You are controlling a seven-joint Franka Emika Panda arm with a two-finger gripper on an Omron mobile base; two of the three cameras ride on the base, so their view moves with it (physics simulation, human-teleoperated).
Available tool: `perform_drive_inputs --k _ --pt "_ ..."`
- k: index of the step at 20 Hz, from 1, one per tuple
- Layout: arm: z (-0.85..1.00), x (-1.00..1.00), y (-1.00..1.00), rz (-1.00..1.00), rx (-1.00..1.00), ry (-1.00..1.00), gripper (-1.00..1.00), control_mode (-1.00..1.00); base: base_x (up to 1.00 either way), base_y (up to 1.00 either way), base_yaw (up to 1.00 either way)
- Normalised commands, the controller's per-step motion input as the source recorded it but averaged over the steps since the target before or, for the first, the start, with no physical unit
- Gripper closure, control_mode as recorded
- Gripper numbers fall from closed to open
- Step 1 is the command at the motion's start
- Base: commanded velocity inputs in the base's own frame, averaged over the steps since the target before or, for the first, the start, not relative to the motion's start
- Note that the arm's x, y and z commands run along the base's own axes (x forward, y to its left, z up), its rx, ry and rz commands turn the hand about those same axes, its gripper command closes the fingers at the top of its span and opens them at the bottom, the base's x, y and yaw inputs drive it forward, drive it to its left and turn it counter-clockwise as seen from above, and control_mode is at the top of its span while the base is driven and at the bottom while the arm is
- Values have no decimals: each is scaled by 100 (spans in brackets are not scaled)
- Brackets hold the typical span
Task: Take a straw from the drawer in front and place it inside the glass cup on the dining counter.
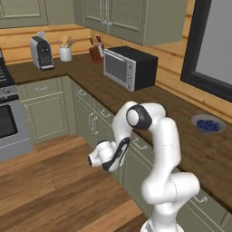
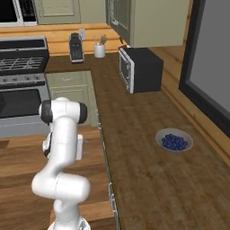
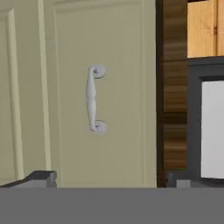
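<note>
Approach to drawer (image 3: 100, 96)
My gripper (image 3: 111, 177) stands wide open, empty, squared to the silver handle (image 3: 94, 98) so I can pull.

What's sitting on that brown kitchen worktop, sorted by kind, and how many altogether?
Microwave: 1
Coffee machine: 1
Utensil holder: 1
Knife block: 1
Bowl of blueberries: 1
Total: 5

microwave (image 1: 130, 68) on worktop (image 1: 181, 131), bowl of blueberries (image 1: 208, 124) near it.
</note>
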Motion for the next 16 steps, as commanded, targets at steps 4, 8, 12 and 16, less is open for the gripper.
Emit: perform_drive_inputs --k 4,8,12,16 --pt "-34 57 -30 -10 -4 0 -100 -100 0 0 0" --pt "-31 62 -28 -6 0 0 -100 -100 0 0 0" --pt "-31 61 -29 -3 0 0 -100 -100 0 0 0" --pt "-36 57 -28 -2 0 0 -100 -100 0 0 0"
